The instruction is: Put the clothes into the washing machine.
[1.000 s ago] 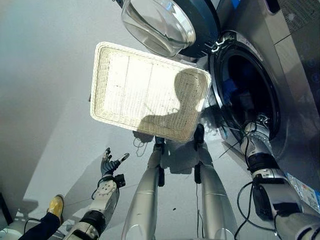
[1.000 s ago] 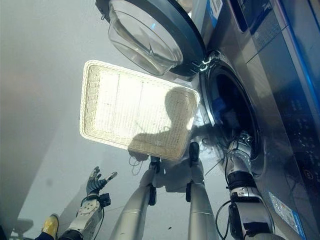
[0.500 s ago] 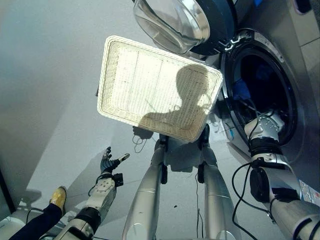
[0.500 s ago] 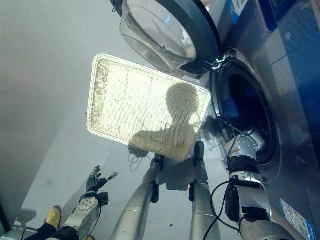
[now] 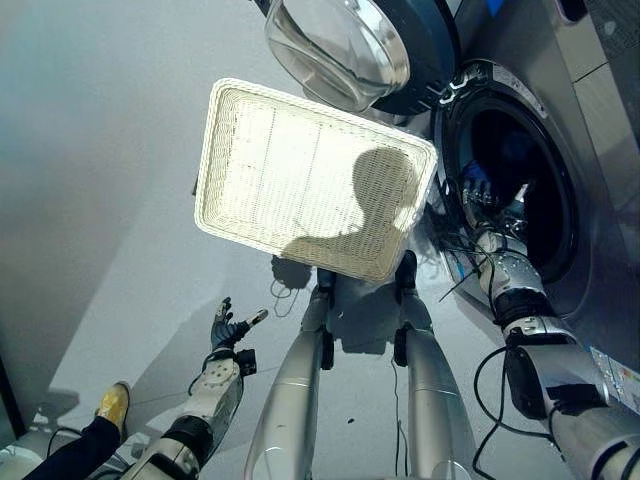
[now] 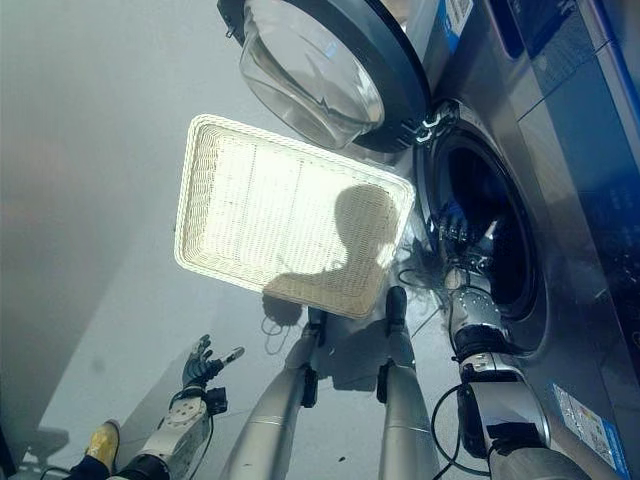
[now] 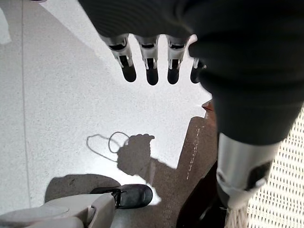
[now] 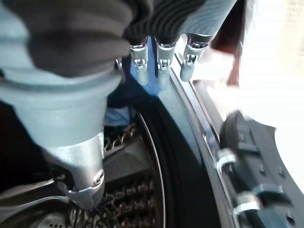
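The right robot hand (image 5: 480, 232) now sits at the lower rim of the drum opening, fingers straight and loose in its wrist view, holding nothing — a second ago it was a little higher, its fingers mostly closed, so it has moved down and opened. Just past its fingertips lies blue cloth (image 8: 151, 71), inside the washing machine (image 6: 480, 240), and a blue patch shows at the same place in the head views. That suggests the clothes are already in the drum and the hand is nudging them deeper or about to draw back.

The left robot hand (image 5: 228, 328) hangs over the floor (image 7: 57, 95), fingers spread and empty, much where it was.

The white wicker basket (image 5: 310, 180) lies empty beside the machine, under the open glass door (image 5: 345, 45) — nothing left to fetch, judging by this.
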`<state>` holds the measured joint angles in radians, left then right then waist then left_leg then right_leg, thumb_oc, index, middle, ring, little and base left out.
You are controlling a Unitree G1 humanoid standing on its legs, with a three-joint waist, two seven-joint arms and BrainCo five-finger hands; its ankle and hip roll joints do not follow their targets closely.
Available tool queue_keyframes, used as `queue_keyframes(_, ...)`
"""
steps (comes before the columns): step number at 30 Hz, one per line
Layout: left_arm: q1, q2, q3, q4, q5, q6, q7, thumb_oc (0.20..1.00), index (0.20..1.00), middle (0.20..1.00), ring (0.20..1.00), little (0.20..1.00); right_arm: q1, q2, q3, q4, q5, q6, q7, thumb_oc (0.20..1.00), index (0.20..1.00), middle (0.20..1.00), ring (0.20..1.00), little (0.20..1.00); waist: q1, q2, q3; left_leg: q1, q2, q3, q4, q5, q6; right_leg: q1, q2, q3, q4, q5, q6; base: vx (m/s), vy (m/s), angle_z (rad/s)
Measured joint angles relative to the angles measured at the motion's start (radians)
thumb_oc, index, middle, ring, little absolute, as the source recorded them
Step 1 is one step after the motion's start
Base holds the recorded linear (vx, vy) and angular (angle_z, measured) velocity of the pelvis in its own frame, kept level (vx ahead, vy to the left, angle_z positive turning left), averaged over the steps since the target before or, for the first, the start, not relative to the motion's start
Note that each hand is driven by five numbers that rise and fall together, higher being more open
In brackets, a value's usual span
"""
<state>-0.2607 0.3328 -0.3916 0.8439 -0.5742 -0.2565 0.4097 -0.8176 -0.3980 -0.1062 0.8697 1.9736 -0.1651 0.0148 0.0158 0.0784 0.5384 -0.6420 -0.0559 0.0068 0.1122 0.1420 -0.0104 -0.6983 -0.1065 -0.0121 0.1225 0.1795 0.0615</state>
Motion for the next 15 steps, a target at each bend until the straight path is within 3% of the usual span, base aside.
queue_keyframes(9,-0.002,-0.002,0.007,0.016,-0.009,-0.003,-0.041,1.000,1.000,1.000,1.000,1.000,0.097,-0.008,0.004,0.050,-0.225,0.021,0.007,1.000,1.000,1.000,1.000,1.000,-0.003,0.000,0.000,0.037,0.004,-0.001,0.001,-0.004,-0.001,0.042,0.005,0.000,-0.009,0.000,-0.001,-0.05,0.042,0.00)
queue_keyframes(15,-0.002,-0.011,0.029,0.065,-0.009,-0.002,-0.125,1.000,1.000,1.000,1.000,1.000,0.226,0.032,0.122,0.143,-0.638,0.046,0.034,1.000,1.000,1.000,1.000,1.000,-0.003,-0.002,-0.001,0.100,0.001,-0.001,0.000,-0.013,0.006,0.114,0.001,0.000,-0.027,-0.002,-0.004,-0.03,0.028,0.00)
